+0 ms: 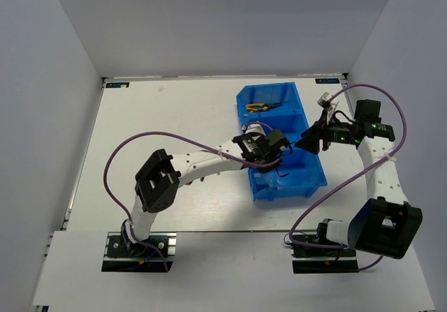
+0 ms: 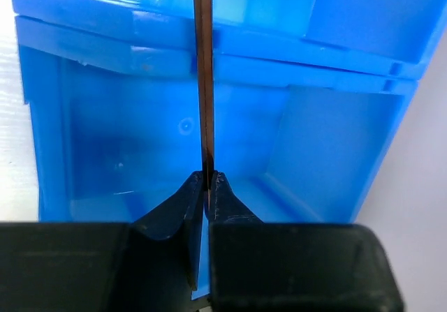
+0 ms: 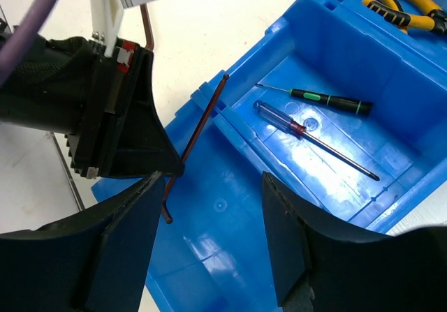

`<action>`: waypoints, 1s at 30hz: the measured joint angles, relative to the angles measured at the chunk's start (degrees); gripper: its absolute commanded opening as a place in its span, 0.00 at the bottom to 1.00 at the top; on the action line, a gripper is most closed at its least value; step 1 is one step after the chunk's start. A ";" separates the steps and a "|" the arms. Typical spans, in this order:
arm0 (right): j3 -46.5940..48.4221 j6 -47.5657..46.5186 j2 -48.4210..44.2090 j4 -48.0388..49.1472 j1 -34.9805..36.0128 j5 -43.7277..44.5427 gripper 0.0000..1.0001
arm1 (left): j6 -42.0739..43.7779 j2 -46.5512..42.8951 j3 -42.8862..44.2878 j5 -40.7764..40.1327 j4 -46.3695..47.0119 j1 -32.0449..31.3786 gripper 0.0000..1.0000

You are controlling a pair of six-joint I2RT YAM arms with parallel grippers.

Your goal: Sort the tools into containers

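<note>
We see the left gripper [image 2: 207, 181] clamped on a thin dark hex key [image 2: 203, 82] above the near bin [image 1: 293, 190]. The right gripper [image 3: 211, 186] hangs just right of it, jaws wide, holding nothing. Pliers [image 1: 262, 106] lie in the far bin [image 1: 244, 95], and 2 screwdrivers [image 3: 307, 134] in the middle bin [image 3: 335, 54].

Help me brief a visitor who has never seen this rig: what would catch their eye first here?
The row of bright blue bins at mid-table stands out, with yellow-handled pliers in the far one and two screwdrivers in the middle one. Next comes the left gripper, shut on a thin dark hex key over the near bin, while the right gripper hangs open close beside it.
</note>
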 measured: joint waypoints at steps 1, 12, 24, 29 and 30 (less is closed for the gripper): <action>0.00 0.07 0.02 0.00 -0.13 -0.28 0.64 | 0.13 0.28 0.35 0.22 -0.59 -0.02 0.33; 0.83 -8.22 1.40 -6.78 0.07 -2.69 0.59 | 2.84 -1.79 -1.64 -3.28 -5.84 -0.46 0.67; 3.85 -3.54 10.03 -2.16 30.40 11.06 0.20 | -4.72 -48.22 -38.64 -16.33 -15.78 2.64 0.51; 25.18 9.53 31.19 -1.07 44.96 22.29 0.68 | -9.20 -60.96 -49.68 -17.79 -24.83 4.98 0.69; 29.83 11.69 35.56 -0.37 46.66 24.24 0.70 | -9.75 -62.25 -50.31 -17.75 -26.29 4.98 0.69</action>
